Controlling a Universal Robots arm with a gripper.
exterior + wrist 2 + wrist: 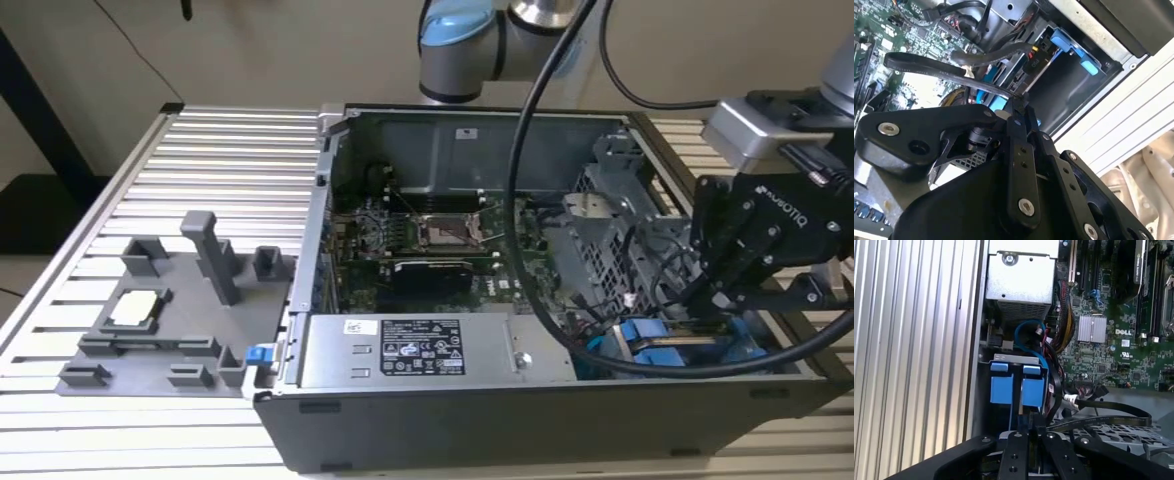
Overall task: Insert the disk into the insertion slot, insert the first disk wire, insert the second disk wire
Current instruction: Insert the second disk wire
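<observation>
**Wire insertion stage: disk seated, gripper closed at the bay**

Black gripper point(1026, 432) linkage sits closest to both wrist cameras, its fingers drawn together to a narrow tip. A thin blue strip runs up from that tip in the first wrist view; whether it is pinched between the fingers cannot be told.

The disk point(1018, 385) lies in the insertion slot point(1074, 85), at the case corner nearest the gripper; its blue frame tabs stand at the mouth of the dark metal cage. In the exterior view the same blue tabs point(654, 340) show just below the gripper point(714, 300). By judgement the first step is done and one of the wire steps is in hand.

A flat black cable point(1114, 412) with a white tie arches just beside the fingers, between them and the motherboard point(1114, 335). A blue cable point(1029, 332) loops behind the disk, near the perforated cage point(1021, 277).

The next move calls for fine alignment of a connector with its socket at the disk, and for keeping clear of the black cable. The socket itself cannot be made out.
</observation>
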